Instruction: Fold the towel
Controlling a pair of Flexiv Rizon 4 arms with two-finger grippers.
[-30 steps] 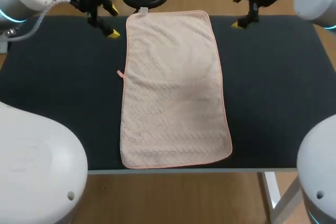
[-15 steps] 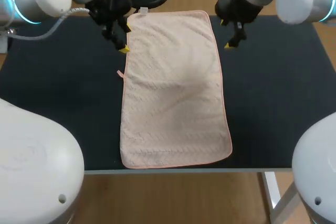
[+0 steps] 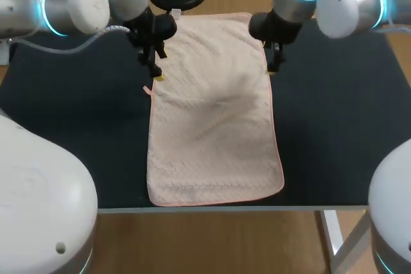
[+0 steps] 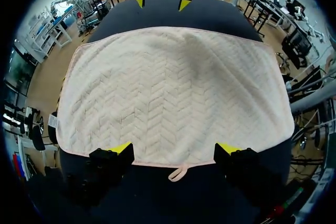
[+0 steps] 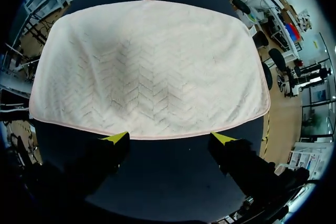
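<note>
The left gripper point(image 4: 175, 148) has its two yellow-tipped fingers spread wide, straddling the near long edge of a pale peach, rectangular terry towel point(image 3: 215, 113). A small hanging loop point(image 4: 178, 173) of the same cloth sticks out from that edge, between the fingers. The right gripper point(image 5: 169, 138) is likewise spread and holds nothing; its tips sit just short of the opposite long edge. From these angles it is hard to tell whether either pair of tips touches the cloth or hovers just above it.

The towel lies flat and lengthwise down the middle of a dark, matte table point(image 3: 334, 107), one short end at the far edge and the other at the near edge. Its surface is soft and napped, woven in a raised herringbone pattern, with a thin pink hem and rounded corners. A shallow ripple crosses its middle.

The step in hand looks like taking hold of both long edges. To do it well, each gripper should probably come down level, pinch only the hem, and match the other's position along the cloth so the fold stays square.
</note>
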